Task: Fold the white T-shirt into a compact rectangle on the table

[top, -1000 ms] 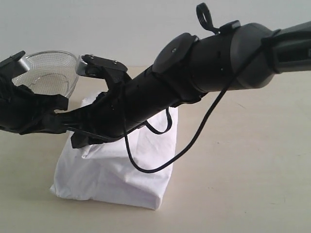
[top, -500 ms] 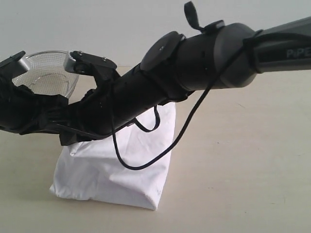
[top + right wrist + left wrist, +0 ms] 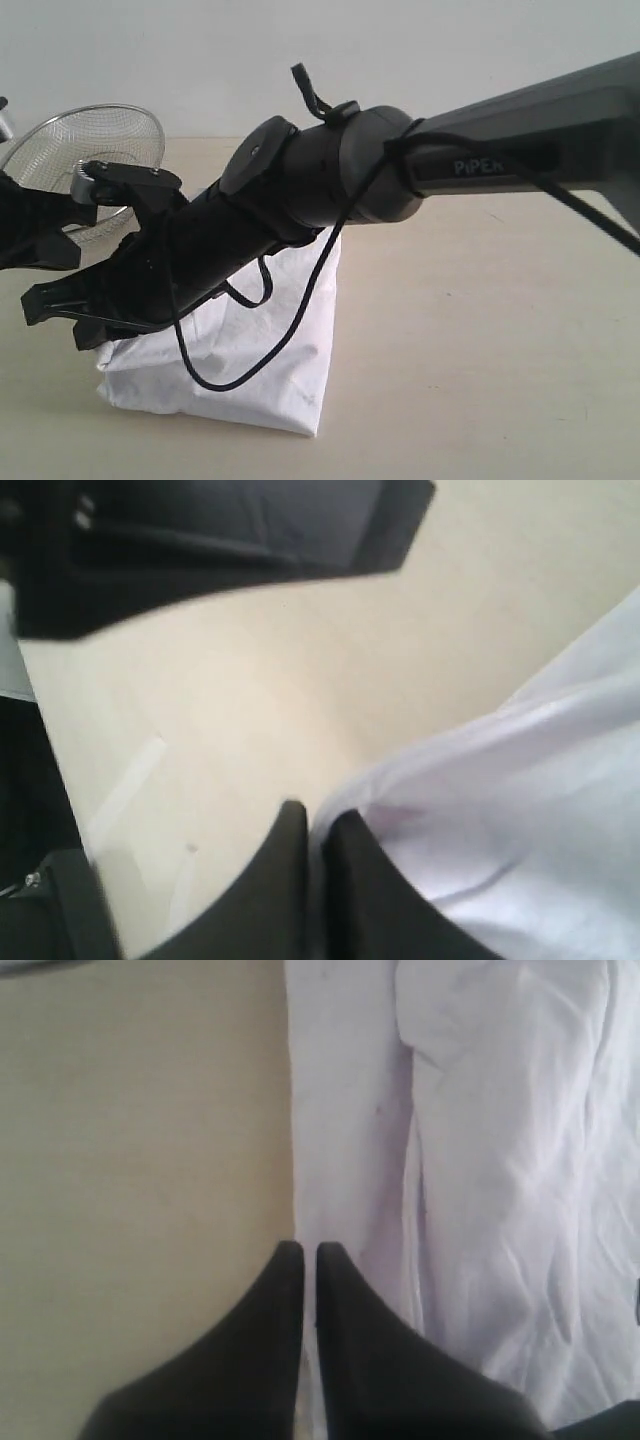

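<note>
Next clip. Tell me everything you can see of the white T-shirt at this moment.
The white T-shirt is soft, creased cloth, partly folded into a broad, loose shape on the table. No print, sleeves or collar show. The right arm crosses in front, hiding part of it. The left tool is shut at a folded edge; the right tool is shut at another, cloth seemingly between its tips.

Black end effector (image 3: 301, 1252), fingertips pressed together, above the wrinkled white cotton T-shirt's (image 3: 500, 1160) straight edge on the pale beige desk (image 3: 130, 1160).
</note>
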`<control>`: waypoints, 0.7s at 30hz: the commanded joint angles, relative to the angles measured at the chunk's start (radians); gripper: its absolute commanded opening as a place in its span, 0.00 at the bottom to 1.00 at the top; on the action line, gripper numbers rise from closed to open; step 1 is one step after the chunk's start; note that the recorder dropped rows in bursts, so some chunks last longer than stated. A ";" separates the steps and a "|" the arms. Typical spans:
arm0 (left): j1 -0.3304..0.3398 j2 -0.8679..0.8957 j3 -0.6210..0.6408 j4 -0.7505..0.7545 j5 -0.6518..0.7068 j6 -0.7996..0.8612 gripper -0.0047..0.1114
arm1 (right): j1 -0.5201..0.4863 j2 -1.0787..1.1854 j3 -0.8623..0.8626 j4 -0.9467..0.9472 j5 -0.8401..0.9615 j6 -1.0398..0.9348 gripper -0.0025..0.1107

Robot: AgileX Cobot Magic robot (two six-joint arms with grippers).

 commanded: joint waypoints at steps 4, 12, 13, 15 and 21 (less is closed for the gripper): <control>0.013 -0.044 0.005 0.009 0.002 -0.020 0.08 | 0.044 0.047 -0.008 0.008 0.005 -0.002 0.02; 0.013 -0.044 0.005 0.005 0.005 -0.020 0.08 | 0.084 0.083 -0.014 0.007 -0.003 -0.002 0.02; 0.013 -0.044 0.005 0.005 0.005 -0.020 0.08 | 0.084 0.085 -0.014 0.007 -0.003 0.008 0.02; 0.013 -0.044 0.005 0.005 0.005 -0.020 0.08 | 0.084 0.085 -0.014 0.007 -0.001 0.020 0.04; 0.013 -0.044 0.005 0.005 0.005 -0.020 0.08 | 0.084 0.085 -0.014 0.000 -0.004 0.020 0.56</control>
